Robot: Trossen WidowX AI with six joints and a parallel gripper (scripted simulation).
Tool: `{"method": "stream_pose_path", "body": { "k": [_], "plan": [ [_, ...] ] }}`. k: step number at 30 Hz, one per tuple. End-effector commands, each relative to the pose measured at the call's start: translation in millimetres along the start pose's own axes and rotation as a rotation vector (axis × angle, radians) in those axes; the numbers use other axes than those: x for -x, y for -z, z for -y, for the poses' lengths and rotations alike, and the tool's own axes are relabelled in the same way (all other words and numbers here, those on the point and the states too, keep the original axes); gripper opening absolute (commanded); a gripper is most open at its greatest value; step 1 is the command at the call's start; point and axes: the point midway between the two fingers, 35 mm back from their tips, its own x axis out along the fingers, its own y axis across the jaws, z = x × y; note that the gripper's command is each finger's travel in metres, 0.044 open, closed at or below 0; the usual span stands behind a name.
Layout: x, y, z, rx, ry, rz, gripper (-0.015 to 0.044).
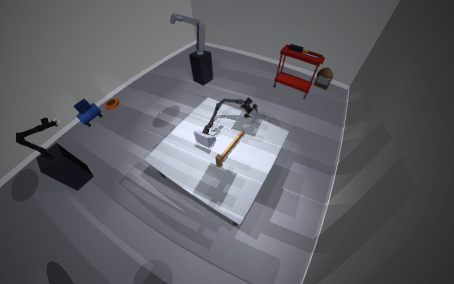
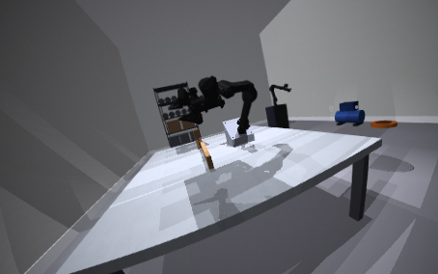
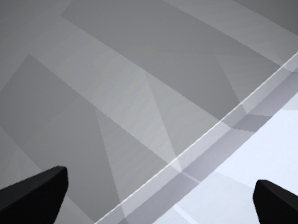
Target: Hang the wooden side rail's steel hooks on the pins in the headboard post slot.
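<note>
The wooden side rail (image 1: 232, 144) (image 2: 205, 153) runs in line from the headboard post (image 1: 219, 160) (image 2: 197, 137), with one end at the post. Its other end appears to be down on the table (image 1: 172, 155) (image 2: 145, 193). The post stands upright. The hooks, pins and slot are too small or hidden, so whether the hooks sit on the pins cannot be told. My gripper (image 1: 254, 112) (image 2: 177, 112) (image 3: 161, 184) is open and empty, raised above the table and away from the rail, beyond its far end in the top view. The wrist view shows neither rail nor post.
A pale slanted block (image 1: 205, 138) (image 2: 232, 130) stands beside the arm's base, to one side of the rail. The table's edge (image 3: 200, 165) crosses the wrist view, with floor beyond it. A red cart (image 1: 299, 57), a blue compressor (image 1: 88, 112) (image 2: 349, 116) and other arms stand off the table.
</note>
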Motion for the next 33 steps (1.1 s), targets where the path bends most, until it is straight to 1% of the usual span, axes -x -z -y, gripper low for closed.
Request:
{"method": "stream_pose_path", "body": {
  "k": [1,2,7,12,15,20,24,29,33],
  "plan": [
    [-2,0,1,0.016,0.004,0.0,0.0426],
    [-7,-1,6,0.062,0.015,-0.001,0.044],
    [-56,-17,51,0.501,0.12,-0.04,0.044],
    [-98,-43,104,0.928,0.219,-0.132,0.044],
    [-115,-60,135,1.135,0.261,-0.199,0.044],
    [-134,-86,180,1.416,0.299,-0.32,0.044],
    [-145,-105,216,1.633,0.296,-0.439,0.044],
    [-153,-129,261,1.883,0.252,-0.597,0.044],
    [-154,-147,297,2.068,0.18,-0.723,0.044]
  ]
}}
